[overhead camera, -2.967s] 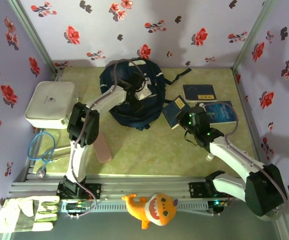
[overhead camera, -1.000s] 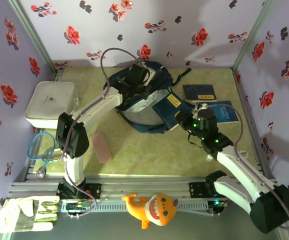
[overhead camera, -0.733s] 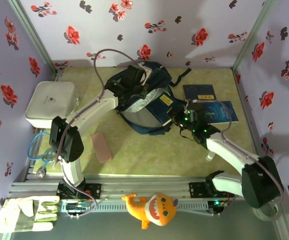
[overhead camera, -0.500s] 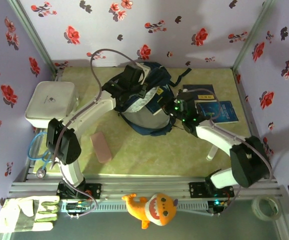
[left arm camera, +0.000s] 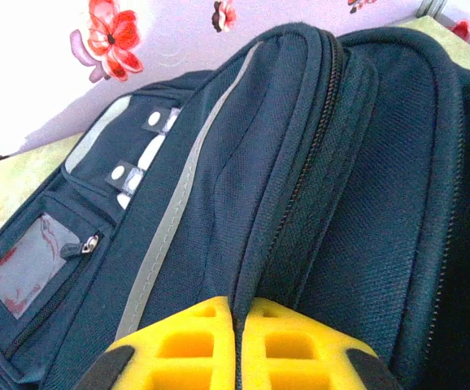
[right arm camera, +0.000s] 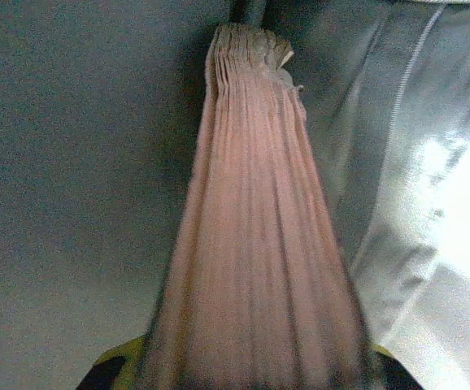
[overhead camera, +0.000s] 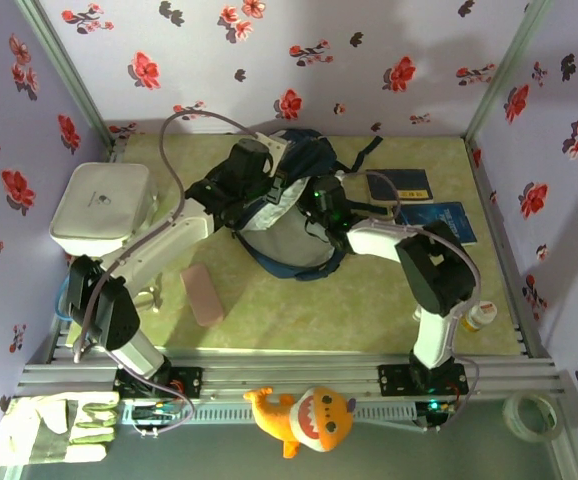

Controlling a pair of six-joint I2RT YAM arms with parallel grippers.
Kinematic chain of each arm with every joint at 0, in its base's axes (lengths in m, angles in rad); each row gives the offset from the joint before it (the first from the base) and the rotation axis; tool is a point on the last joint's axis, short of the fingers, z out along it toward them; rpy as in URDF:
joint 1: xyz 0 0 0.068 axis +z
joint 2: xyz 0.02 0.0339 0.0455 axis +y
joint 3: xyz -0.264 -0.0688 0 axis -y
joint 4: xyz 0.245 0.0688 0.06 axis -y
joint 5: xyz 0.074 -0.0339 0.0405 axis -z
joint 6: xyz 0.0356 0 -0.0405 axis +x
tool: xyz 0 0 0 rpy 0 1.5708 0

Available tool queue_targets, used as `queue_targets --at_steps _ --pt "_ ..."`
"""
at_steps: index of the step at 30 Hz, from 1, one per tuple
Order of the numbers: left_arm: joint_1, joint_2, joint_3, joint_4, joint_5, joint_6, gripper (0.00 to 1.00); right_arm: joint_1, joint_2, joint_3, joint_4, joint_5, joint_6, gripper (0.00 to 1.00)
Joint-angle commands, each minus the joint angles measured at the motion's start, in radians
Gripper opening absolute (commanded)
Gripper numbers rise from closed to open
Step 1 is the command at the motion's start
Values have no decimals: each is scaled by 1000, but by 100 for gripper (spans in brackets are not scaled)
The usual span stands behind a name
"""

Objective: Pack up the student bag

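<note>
The student bag (overhead camera: 281,222), navy with a pale grey lining, lies at the back centre of the table with its mouth held open. My left gripper (overhead camera: 257,168) is shut on a fold of the bag's navy fabric beside the zip (left arm camera: 237,313). The grey stripe and front pocket of the bag (left arm camera: 150,236) run off to the left. My right gripper (overhead camera: 321,196) reaches into the bag's mouth, shut on a book (right arm camera: 251,219) seen page edge on. Grey lining (right arm camera: 430,187) surrounds the book. The right gripper's (right arm camera: 251,370) yellow fingers peek out on either side of the book.
Two blue books (overhead camera: 399,185) (overhead camera: 447,222) lie right of the bag. A white rounded box (overhead camera: 99,208) stands at the left, a pink case (overhead camera: 201,293) and a stethoscope (overhead camera: 77,302) nearer the front. A small bottle (overhead camera: 479,316) stands by the right arm.
The right arm has swung left and carried the book from beside the bag into its open mouth. The left gripper has closed on the bag's edge and lifted it.
</note>
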Motion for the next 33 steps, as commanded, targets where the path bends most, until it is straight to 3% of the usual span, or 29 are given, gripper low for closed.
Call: queue_targets --at_steps 1,9,15,21,28,33 --pt "11 -76 18 206 7 -13 0 32 51 107 94 107 25 5" --pt "19 -86 12 216 26 -35 0 38 197 168 144 145 111 8" --pt "44 -79 15 198 26 -60 0 35 179 142 159 106 126 41" --pt "85 -75 -9 184 24 -88 0 26 18 -27 131 41 251 51" --pt "138 -61 -44 142 14 -58 0 26 -246 -193 -69 -25 179 59" --pt "172 -103 -206 180 16 78 0 1 -428 -174 -510 7 -98 73"
